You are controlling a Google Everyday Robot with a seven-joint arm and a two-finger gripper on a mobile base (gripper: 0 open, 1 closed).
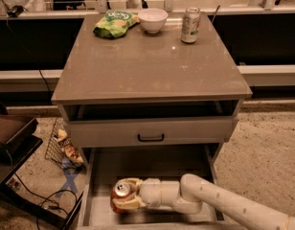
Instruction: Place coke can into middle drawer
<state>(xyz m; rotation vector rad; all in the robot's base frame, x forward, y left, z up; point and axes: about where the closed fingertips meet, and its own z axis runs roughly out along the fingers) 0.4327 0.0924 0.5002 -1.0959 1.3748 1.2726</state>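
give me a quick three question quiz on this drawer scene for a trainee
1. True or false: the gripper is shut on the coke can over the floor of the middle drawer.
2. Which stands between the chip bag and the pale can? A) white bowl B) mug C) plate
3. Fill in: the drawer front above carries a black ____.
Key: 1 true; 2 A; 3 handle.

Cream-white gripper (126,196) in grey-beige middle drawer (152,165), gripping coke can (118,203): seemingly orange-red, silver top.
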